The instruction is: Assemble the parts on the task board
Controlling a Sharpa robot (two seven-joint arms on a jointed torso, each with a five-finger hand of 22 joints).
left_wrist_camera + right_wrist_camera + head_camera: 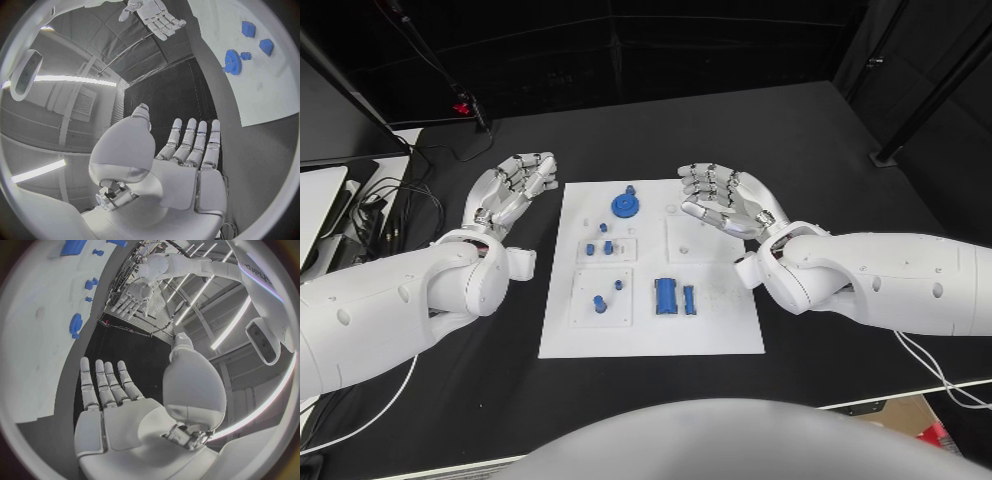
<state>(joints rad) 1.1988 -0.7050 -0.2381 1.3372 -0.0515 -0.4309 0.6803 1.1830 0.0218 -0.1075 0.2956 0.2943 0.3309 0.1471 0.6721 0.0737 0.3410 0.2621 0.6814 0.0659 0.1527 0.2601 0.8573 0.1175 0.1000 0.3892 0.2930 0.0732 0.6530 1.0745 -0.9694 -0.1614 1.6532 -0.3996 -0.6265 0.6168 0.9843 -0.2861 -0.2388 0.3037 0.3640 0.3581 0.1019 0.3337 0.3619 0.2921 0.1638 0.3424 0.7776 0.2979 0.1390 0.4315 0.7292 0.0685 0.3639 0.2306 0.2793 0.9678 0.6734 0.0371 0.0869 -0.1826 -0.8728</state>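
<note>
The white task board lies in the middle of the black table. At its far end sits a blue gear. Small blue pegs stand below it, and two blue blocks lie near the board's middle. My left hand hovers just left of the board's far corner, palm inward, fingers apart, holding nothing. My right hand hovers over the board's far right corner, likewise spread and empty. The left wrist view shows the gear and the board beyond my fingers. The right wrist view shows the gear.
Black cables and a pale object lie at the table's left edge. A dark stand foot sits at the far right. A white cable trails from the right arm near the front edge.
</note>
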